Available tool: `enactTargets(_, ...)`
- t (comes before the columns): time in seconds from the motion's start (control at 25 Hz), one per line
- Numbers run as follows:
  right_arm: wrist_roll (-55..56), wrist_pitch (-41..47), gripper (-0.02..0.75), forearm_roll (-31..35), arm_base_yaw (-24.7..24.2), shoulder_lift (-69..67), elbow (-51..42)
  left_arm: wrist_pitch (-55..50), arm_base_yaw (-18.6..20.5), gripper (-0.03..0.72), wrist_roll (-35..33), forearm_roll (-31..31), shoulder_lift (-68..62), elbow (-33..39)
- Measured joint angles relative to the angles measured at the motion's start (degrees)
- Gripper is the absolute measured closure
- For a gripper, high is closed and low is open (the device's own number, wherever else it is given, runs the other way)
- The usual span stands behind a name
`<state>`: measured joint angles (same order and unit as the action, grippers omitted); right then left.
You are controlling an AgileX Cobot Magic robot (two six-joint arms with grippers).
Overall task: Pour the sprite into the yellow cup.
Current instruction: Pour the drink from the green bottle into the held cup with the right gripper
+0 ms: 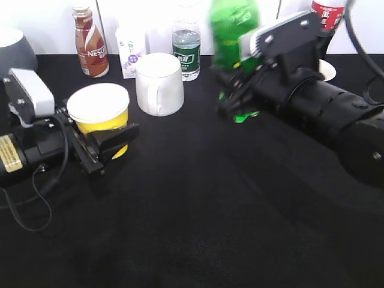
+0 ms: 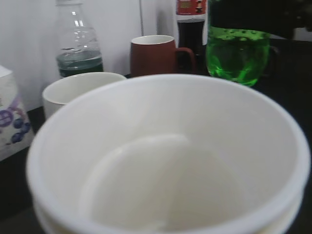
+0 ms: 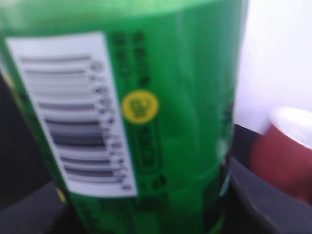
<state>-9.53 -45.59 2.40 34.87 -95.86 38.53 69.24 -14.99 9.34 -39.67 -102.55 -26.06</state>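
Note:
The yellow cup (image 1: 102, 117) with a white rim is held upright in my left gripper (image 1: 107, 144), which is shut on it at the left of the table. In the left wrist view its white, empty inside (image 2: 165, 165) fills the frame. The sprite (image 1: 233, 36), a tall green bottle, is gripped low on its body by my right gripper (image 1: 239, 90) at the back right and looks blurred. In the right wrist view its green label with a white barcode patch (image 3: 146, 122) fills the frame. The bottle's lower part also shows in the left wrist view (image 2: 238, 56).
A white mug (image 1: 159, 84) with a handle stands between cup and bottle. Behind stand a brown Nestle bottle (image 1: 91, 42), a small white carton (image 1: 130, 53), a clear bottle with dark green label (image 1: 186, 51), a cola bottle (image 1: 327, 15) and a dark red mug (image 2: 153, 54).

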Motion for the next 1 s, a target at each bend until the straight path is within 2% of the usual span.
enactTargets(0.12,-4.42,3.38,0.301,-6.23,0.0,0.05,0.55,0.12,0.0,0.201,0.72,-2.1,2.79,0.0)
enactTargets(0.36,-20.32,6.46,0.301,-7.41,0.0,0.05,6.47,0.16,-0.05,0.201,3.0,-7.46,3.61,0.0)
enactTargets(0.48,-26.85,7.68,0.301,-9.38,0.0,0.05,6.52,0.16,-2.51,0.201,3.07,-7.79,3.61,0.0)
enactTargets(0.6,-36.73,7.86,0.301,-8.26,0.0,0.05,6.52,0.16,-2.77,0.201,3.07,-7.91,3.63,0.0)
enactTargets(0.88,-56.31,6.78,0.301,-5.26,0.0,0.05,6.52,0.16,-2.77,0.201,4.45,-12.75,3.68,0.0)
enactTargets(1.0,-64.22,4.07,0.301,-0.42,0.0,0.05,6.52,0.16,-2.77,0.201,4.51,-12.76,3.68,0.0)
